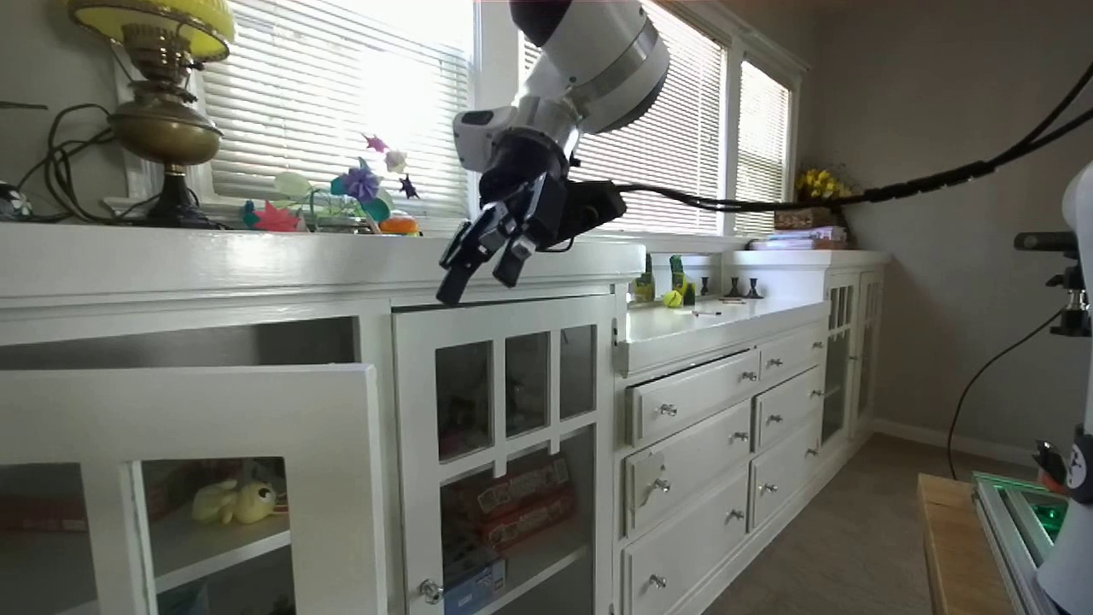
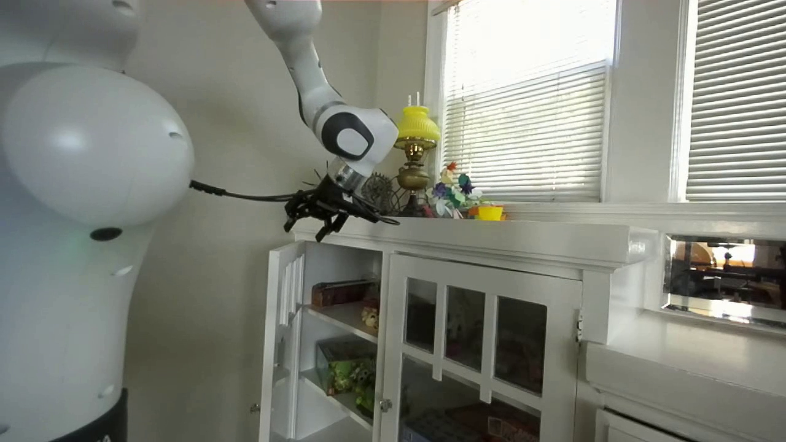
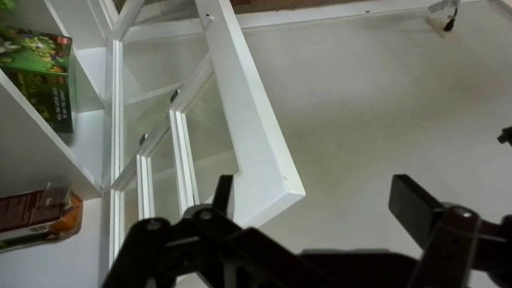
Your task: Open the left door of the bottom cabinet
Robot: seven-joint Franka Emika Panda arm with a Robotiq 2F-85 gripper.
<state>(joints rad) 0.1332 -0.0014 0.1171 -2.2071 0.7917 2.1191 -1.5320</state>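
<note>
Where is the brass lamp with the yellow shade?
In an exterior view, the brass lamp stands at upper left, atop the long white wooden cabinet, just left of the colourful flower decorations.

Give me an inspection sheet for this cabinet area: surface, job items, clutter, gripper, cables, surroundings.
Surface: white countertop, glossy.
Job's things: left door of the bottom cabinet stands open; the other glazed door looks shut.
Clutter: yellow-shaded lamp and colourful flowers on the countertop; green box and pale toy on cabinet shelves.
Gripper: open, nothing seen gripped; in the wrist view the left door's top corner shows between the jaws, contact unclear.
Cables: black cable runs from the gripper out of view; dark cord loops beside the lamp.
Surroundings: window blinds behind the countertop; white drawers alongside.
</note>
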